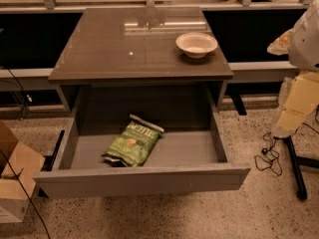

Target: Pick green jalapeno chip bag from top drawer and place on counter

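Off the right edge of the glossy dark grey-brown counter (124, 49), the pale yellowish tool (289, 118) hangs pointing down under the white arm (306, 34); open or closed cannot be told. The crinkly green jalapeno chip bag (133, 144) lies flat in the pulled-out grey top drawer (144, 180), below the counter's front edge, lettered top pointing back-right

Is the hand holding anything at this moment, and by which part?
Nothing appears held. The green jalapeno chip bag lies free in the top drawer; the hand is in view at the right edge.
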